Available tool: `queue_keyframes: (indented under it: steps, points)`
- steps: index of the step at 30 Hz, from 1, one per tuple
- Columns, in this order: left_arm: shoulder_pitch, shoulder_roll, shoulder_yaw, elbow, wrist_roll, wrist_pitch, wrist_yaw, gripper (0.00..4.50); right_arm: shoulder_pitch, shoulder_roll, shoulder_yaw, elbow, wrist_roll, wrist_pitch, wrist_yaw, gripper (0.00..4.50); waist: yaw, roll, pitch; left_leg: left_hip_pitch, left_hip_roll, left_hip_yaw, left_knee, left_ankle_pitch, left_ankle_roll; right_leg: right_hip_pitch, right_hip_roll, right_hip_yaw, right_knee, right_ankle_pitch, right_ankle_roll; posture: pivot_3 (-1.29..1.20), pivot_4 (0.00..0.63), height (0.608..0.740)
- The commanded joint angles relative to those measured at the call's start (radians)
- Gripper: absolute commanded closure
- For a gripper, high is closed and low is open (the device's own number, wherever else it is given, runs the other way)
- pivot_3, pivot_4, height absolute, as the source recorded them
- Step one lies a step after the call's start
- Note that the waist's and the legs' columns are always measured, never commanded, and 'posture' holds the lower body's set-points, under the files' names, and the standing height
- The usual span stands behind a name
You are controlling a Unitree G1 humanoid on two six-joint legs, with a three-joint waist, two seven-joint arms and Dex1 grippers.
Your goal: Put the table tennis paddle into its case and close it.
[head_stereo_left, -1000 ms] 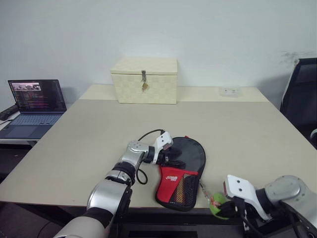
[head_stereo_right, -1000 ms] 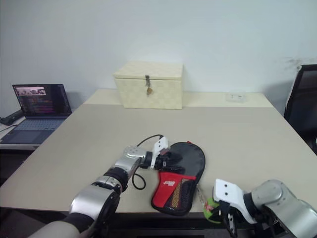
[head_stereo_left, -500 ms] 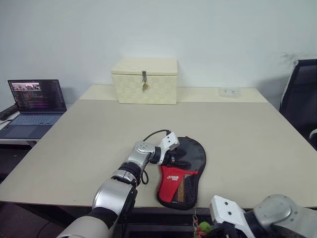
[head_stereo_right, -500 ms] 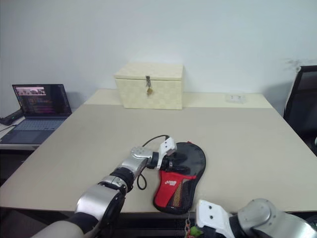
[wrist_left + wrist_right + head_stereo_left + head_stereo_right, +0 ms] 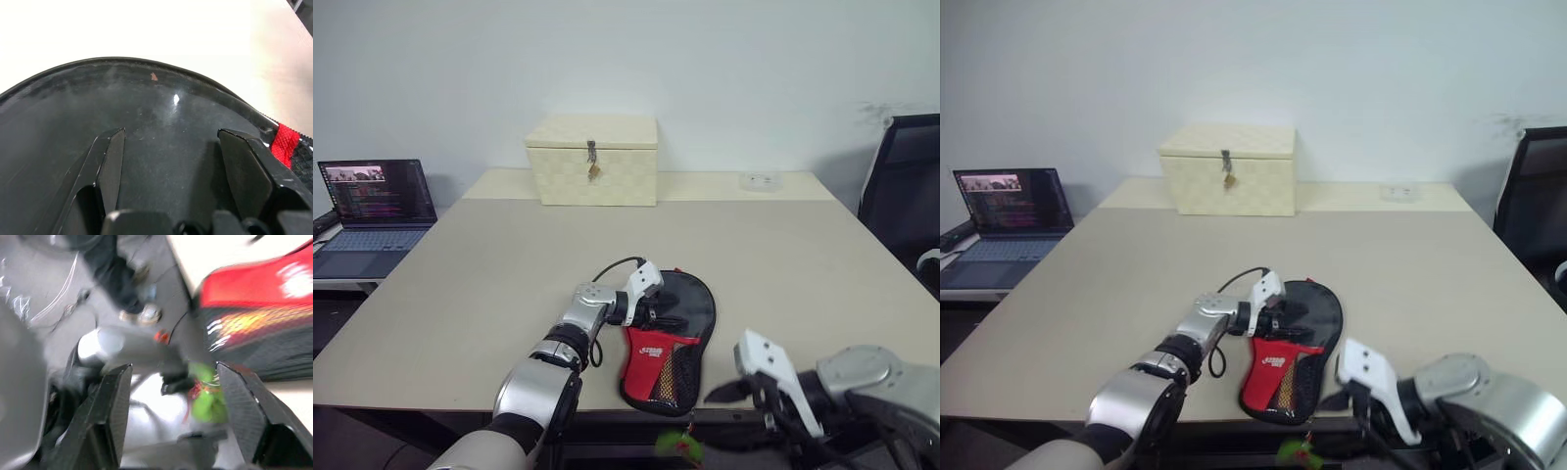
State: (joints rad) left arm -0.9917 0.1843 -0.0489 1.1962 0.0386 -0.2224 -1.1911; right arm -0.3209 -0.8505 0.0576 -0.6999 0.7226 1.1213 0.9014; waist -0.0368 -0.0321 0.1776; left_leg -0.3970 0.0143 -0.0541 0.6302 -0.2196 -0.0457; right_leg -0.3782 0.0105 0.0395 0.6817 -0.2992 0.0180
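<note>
The case point(image 5: 668, 338) lies flat near the table's point(image 5: 783, 255) front edge, black and red, mesh pocket toward the robot. The left gripper point(image 5: 658, 315) lies over its upper black part, fingers point(image 5: 113, 161) spread wide against the glossy black surface; whether that is the table tennis paddle or the case I cannot tell. The green pull tag point(image 5: 208, 399) hangs free below the table edge between the right gripper's point(image 5: 171, 396) parted fingers, which clasp nothing. The right arm reaches in low from the right, pointing left. Farther back stand a cream latched box point(image 5: 592, 160), with a laptop point(image 5: 367, 211) off left and a black chair point(image 5: 906, 186) at right.
</note>
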Motion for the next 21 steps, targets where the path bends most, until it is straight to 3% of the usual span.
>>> queue_keyframes:
  steps: [1,3,7,12,16,21]
  points:
    - [0.055,0.067,0.064,-0.129,-0.091,0.045,-0.055,1.20,-0.066,0.030,-0.047,0.178,-0.088,-0.153,-0.033,1.73,-0.002,0.000,0.000,-0.001,0.000,0.000,0.000,0.000,0.000,-0.001,0.000,0.000,0.000,0.000,0.000,0.00,0.150,0.740]
    - [0.089,0.090,0.075,-0.208,-0.122,0.079,-0.070,1.20,-0.084,0.044,-0.035,0.244,-0.134,-0.223,-0.039,1.73,-0.002,0.000,0.000,-0.002,0.001,0.000,0.000,0.000,0.000,-0.002,0.001,0.000,0.000,0.000,0.000,0.00,0.150,0.740]
    - [0.358,0.232,0.134,-0.737,-0.267,0.345,-0.084,1.20,-0.171,0.116,-0.010,0.542,-0.280,-0.484,-0.036,1.73,-0.011,0.000,0.001,-0.004,0.004,0.001,-0.001,0.000,0.000,-0.006,0.000,0.003,0.001,0.003,-0.005,0.00,0.150,0.740]
    - [0.646,0.331,0.194,-1.191,-0.380,0.568,0.027,1.20,-0.274,0.185,-0.002,0.838,-0.360,-0.689,0.019,1.73,-0.008,0.003,0.003,-0.005,0.011,0.001,-0.002,-0.001,0.001,-0.008,-0.002,0.004,0.000,0.003,-0.007,0.00,0.150,0.740]
    - [0.731,0.337,0.245,-1.356,-0.430,0.651,0.156,1.20,-0.345,0.230,0.005,1.063,-0.421,-0.822,0.056,1.73,0.008,0.004,0.004,-0.004,0.011,0.001,-0.001,-0.001,0.001,-0.006,-0.002,0.004,0.001,0.005,-0.009,0.00,0.150,0.740]
    - [0.732,0.365,0.237,-1.372,-0.439,0.651,0.198,1.20,-0.403,0.246,0.011,1.205,-0.489,-0.920,0.075,1.73,0.008,0.006,0.005,-0.003,0.011,0.003,0.000,-0.001,0.001,-0.005,0.002,0.004,0.000,0.005,-0.009,0.00,0.150,0.740]
